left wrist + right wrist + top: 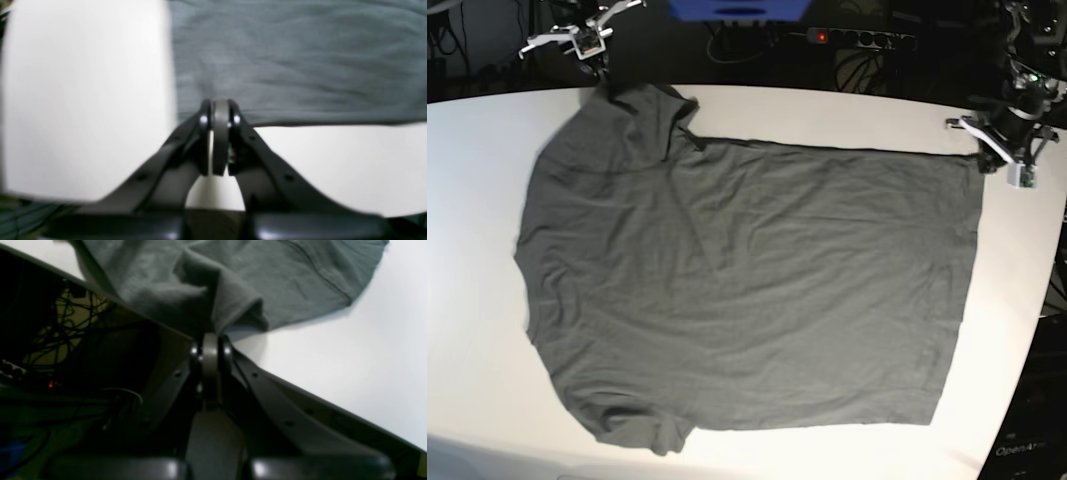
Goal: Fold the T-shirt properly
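1. Pinching fabric at only one far corner: the left gripper has its jaws pressed together but empty, above the hem edge of the T-shirt, right at the corner where cloth meets bare table. Wrist view is blurry, but no gap shows btwn the jaws.
2. The right gripper is also pressed together, biting a bunched fold of the tee near the sleeve, right at the table's far edge. Cables and a dark gap sit beyond that edge.
3. In the base view the T-shirt lies spread flat over most of the white table, collar end toward that view's left, hem toward its right. Near sleeve is crumpled at the bottom-left; wrinkles across the body.
4. Risks, as I judge them:
 - right grip holds a bunch, not a clean edge, so it may lift extra layers or slip and the fold lands skewed;
 - arms lifting unevenly would drag the hem crooked;
 - cloth near the far edge could slide off the table toward the cables;
 - wrinkles get trapped if not tensioned first.
5. Around: power strip w/ red light and a blue box behind the table. Nothing lies on the shirt; no obstacle in the fold path that I can see.
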`<state>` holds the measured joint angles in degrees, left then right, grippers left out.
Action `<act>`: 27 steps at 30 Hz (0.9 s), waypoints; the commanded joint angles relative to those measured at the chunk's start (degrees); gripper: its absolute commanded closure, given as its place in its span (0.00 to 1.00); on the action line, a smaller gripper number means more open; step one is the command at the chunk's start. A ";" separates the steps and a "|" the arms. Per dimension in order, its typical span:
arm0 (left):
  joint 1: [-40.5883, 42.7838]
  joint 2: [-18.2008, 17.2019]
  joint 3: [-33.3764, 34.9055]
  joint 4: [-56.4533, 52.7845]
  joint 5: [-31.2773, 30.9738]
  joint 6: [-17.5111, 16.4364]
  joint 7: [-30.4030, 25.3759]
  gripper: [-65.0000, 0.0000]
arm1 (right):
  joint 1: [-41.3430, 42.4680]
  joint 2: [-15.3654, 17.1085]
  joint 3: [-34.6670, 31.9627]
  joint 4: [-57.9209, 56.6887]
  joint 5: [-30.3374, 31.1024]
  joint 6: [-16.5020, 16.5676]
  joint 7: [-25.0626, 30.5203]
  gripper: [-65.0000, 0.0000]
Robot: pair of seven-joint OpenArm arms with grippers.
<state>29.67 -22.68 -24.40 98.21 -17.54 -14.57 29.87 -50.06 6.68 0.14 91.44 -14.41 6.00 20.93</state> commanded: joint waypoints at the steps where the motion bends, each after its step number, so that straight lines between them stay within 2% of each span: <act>1: 0.09 -0.84 -1.31 0.82 -0.17 0.19 -0.81 0.98 | -0.79 0.31 0.17 0.56 0.57 -0.24 1.36 0.99; 10: -0.18 -0.84 -3.95 0.73 -0.17 0.02 3.06 0.97 | -0.88 0.31 -0.10 0.56 0.57 -0.24 1.36 0.99; 12: -0.18 -0.84 -4.04 0.73 -0.35 0.02 2.97 0.88 | -0.88 0.31 -0.10 0.56 0.57 -0.24 1.36 0.99; 17: -0.18 -0.22 -4.12 0.73 -0.35 0.02 2.70 0.47 | -0.88 0.31 -0.10 0.56 0.57 -0.24 1.36 0.99; 19: -0.44 0.74 -4.12 0.99 -0.26 0.02 2.70 0.35 | -0.88 0.31 -0.10 0.56 0.57 -0.24 1.36 0.99; 20: -0.97 1.01 -4.12 0.99 -0.26 0.02 2.70 0.32 | -0.88 0.31 -0.10 0.56 0.57 -0.24 1.36 0.99; 27: -5.10 1.09 -3.68 -4.98 -0.17 0.02 2.97 0.32 | -0.88 0.31 -0.10 0.56 0.57 -0.24 1.36 0.99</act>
<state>24.60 -20.73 -27.70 92.29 -17.65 -14.85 33.91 -50.02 6.68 -0.03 91.42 -14.41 5.98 20.97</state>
